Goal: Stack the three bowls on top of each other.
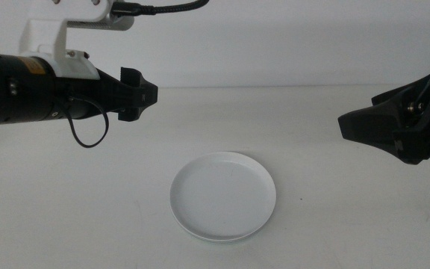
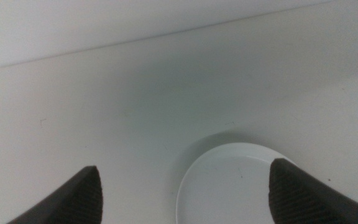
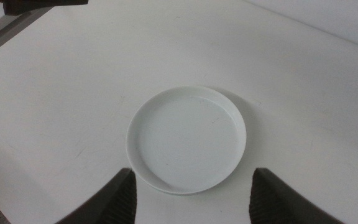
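One white bowl [image 1: 223, 196] rests on the table a little in front of centre, and it also shows as the bowl [image 2: 229, 183] in the left wrist view and the bowl [image 3: 186, 138] in the right wrist view. A thin second rim seems to peek out under its near edge in the middle view; I cannot tell whether other bowls lie beneath it. My left gripper [image 1: 144, 95] hovers above the table to the bowl's back left, jaws open and empty [image 2: 185, 169]. My right gripper [image 1: 349, 125] hangs to the bowl's back right, also open and empty [image 3: 192, 175].
The white table [image 1: 66, 217] runs back to a pale wall. A black cable loop [image 1: 88, 131] hangs below the left arm. The left arm's dark body [image 3: 36, 5] shows at one corner of the right wrist view.
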You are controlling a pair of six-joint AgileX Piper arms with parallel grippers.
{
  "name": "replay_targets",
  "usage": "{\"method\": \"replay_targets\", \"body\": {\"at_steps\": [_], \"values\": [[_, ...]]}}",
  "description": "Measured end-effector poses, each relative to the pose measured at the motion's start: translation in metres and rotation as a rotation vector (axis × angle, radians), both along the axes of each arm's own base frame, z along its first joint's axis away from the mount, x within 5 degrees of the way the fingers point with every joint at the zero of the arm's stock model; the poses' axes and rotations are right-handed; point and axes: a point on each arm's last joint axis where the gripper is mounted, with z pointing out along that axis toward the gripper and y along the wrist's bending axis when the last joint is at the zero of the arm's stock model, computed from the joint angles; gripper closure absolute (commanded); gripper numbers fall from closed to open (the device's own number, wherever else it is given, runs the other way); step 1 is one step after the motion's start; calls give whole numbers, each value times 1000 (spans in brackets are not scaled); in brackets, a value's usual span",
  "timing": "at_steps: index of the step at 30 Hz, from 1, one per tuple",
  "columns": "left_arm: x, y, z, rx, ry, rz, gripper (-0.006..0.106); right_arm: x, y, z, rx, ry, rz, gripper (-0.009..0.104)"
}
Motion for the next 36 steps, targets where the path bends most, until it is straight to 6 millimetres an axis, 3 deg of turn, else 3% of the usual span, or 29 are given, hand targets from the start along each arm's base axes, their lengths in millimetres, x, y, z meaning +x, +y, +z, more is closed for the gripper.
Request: {"method": "replay_targets", "body": {"at_steps": [11,18,22,26,30,33,36], "values": [[4,2,4,33,-80,11,10,6,-1,4,10,-63,-35,48],[8,5,17,45,-144,20,10,36,1,6,108,-148,-172,48],[18,27,41,9,-195,122,13,65,-12,0,115,-116,-290,48],[22,64,55,21,-184,244,19,83,-47,1,104,-136,-442,49],[5,90,56,49,-127,316,23,68,-79,14,72,-224,-537,49],[-24,96,58,48,-170,341,23,35,-86,20,68,-318,-555,49],[-54,96,46,16,-225,359,23,2,-88,9,85,-373,-562,49]]}}
